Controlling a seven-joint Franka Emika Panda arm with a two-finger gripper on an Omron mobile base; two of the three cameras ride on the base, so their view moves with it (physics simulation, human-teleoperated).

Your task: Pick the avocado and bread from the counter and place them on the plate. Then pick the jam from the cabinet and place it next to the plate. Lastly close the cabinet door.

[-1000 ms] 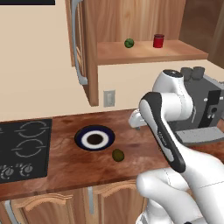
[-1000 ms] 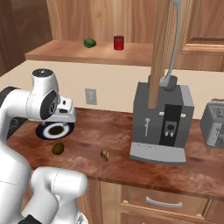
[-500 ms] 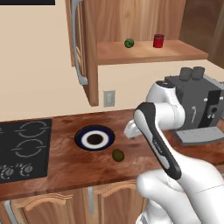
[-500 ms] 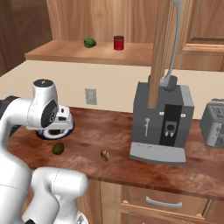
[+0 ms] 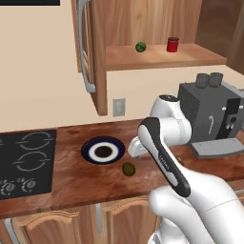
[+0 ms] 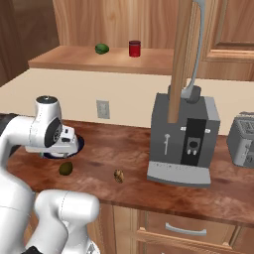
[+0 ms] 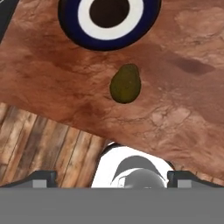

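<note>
The gripper (image 7: pixel 111 177) is wide open, holding nothing. The avocado (image 7: pixel 125 84) lies just beside the plate (image 7: pixel 70 24), near the counter (image 7: pixel 183 113) edge.

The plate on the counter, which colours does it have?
The plate has a wide dark blue rim, a white ring and a dark middle, clearest in the hand view.

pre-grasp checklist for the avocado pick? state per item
1. Gripper open, nothing held: ok.
2. Avocado lying free on the counter, ahead of the fingertips: ok.
3. Avocado apart from the plate, beside its rim: ok.
4. Plate has nothing on it: ok.
5. Bread well off to the side of the avocado: ok.
6. Fingers down at avocado level: not ok, hand sits above it.
</note>
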